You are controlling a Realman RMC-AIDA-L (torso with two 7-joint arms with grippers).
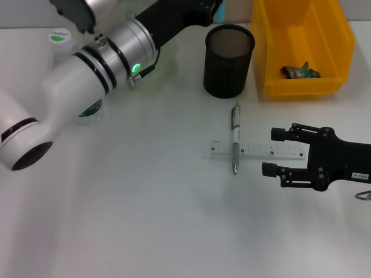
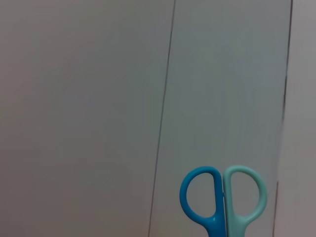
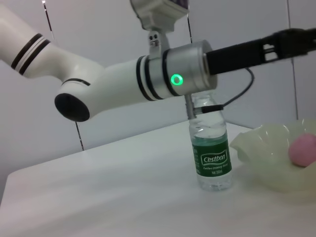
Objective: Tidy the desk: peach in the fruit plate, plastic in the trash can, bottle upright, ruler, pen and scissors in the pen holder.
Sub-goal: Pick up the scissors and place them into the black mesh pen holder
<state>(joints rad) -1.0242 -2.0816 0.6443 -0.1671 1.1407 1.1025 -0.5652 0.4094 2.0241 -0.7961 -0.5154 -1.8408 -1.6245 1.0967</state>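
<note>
The white worktop (image 1: 145, 220) fills my view, and my left arm (image 1: 87, 75) sweeps across the far left of it, reaching past the top edge of the head view. My left claw sits out of sight up there, but my left wrist camera shows the scissors (image 2: 223, 200), one deep blue loop and one pale teal loop side by side against a plain wall, so that claw looks clamped on the scissors.

Far right, the yellow trash can (image 1: 272, 52) stands with a crumpled scrap of plastic (image 1: 300, 70) inside. Just left of it, the black mesh pen holder (image 1: 228, 61) stands upright.

My right claw (image 1: 277, 152) hovers low over the worktop on the right, fingers apart, gripping nothing, one finger just beside the ruler's right end.

From my right wrist, I see the fruit plate (image 3: 266, 158), pale green, with the pink peach (image 3: 302, 149) inside. Beside it the bottle (image 3: 211, 148) stands upright, green label showing.

The clear ruler (image 1: 258, 151) lies flat mid-worktop, near side of the pen holder. The pen (image 1: 235, 139) lies across it, the two forming a cross.
</note>
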